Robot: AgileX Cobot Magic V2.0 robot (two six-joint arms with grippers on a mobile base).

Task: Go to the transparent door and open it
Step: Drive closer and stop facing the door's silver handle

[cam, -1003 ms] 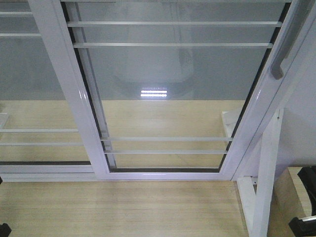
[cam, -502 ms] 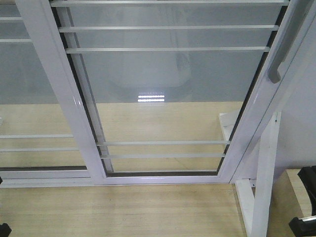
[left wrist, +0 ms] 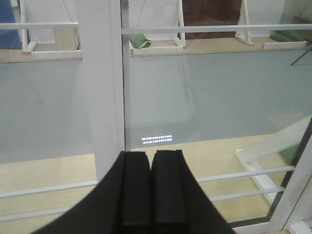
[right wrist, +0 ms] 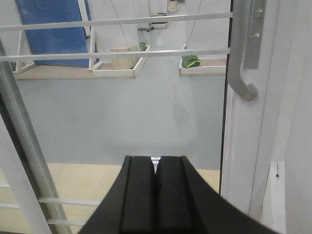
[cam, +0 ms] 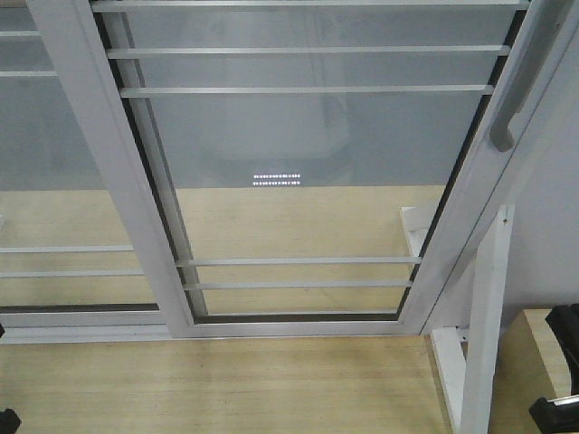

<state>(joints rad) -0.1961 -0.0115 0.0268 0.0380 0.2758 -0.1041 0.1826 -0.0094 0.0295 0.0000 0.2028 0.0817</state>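
The transparent door (cam: pixel 308 172) fills the front view: clear glass in a glossy white frame, crossed by thin white bars. Its grey curved handle (cam: pixel 514 99) runs along the right stile. In the right wrist view the handle (right wrist: pixel 239 58) and its lock plate (right wrist: pixel 254 29) stand up and to the right of my right gripper (right wrist: pixel 155 163), well apart from it. That gripper is shut with nothing in it. My left gripper (left wrist: pixel 151 157) is also shut and empty, facing the door glass (left wrist: pixel 209 92) beside a white stile (left wrist: pixel 100 97).
A second white-framed glass panel (cam: pixel 54 136) without a handle stands to the left. A slanted white outer post (cam: pixel 488 307) rises at the right, with a wooden block (cam: pixel 525 348) beside it. Pale wooden floor (cam: pixel 226 384) lies before the door.
In the front view the door frame slid a little left and down between the earliest frame and half a second ago. Since then nothing has visibly moved.
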